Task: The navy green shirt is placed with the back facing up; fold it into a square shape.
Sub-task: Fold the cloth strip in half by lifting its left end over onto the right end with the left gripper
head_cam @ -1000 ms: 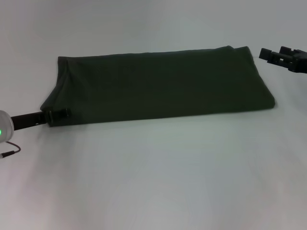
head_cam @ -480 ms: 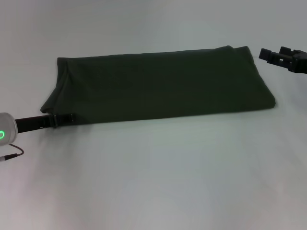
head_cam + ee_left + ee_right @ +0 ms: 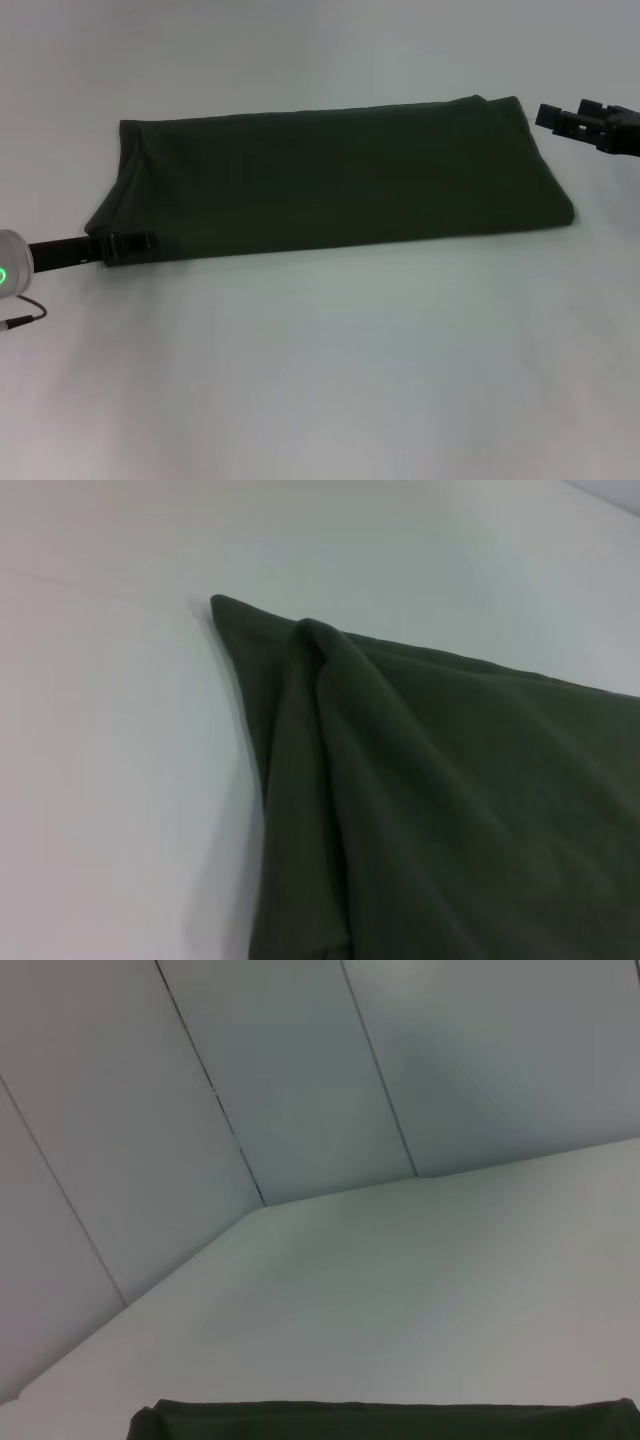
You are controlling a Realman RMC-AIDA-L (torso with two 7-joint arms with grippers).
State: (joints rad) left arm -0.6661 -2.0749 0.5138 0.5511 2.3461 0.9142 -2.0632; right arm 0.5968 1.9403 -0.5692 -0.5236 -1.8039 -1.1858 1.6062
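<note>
Lying folded on white table (image 3: 320, 380), navy green shirt (image 3: 330, 175), left hand (image 3: 135, 241) at its corner

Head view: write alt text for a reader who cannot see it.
A dark olive navy green shirt, folded into a long band, lies across a white table. The left gripper meets its near left corner; the right gripper hovers off its far right corner.

A plain pale grey-white surface (image 3: 330, 360) fills the head view from edge to edge, smooth and evenly lit, with soft shadows only. In the right wrist view, pale wall panels (image 3: 290, 1080) rise across the upper frame, divided by thin dark seams, and meet the surface along an angled line.
</note>
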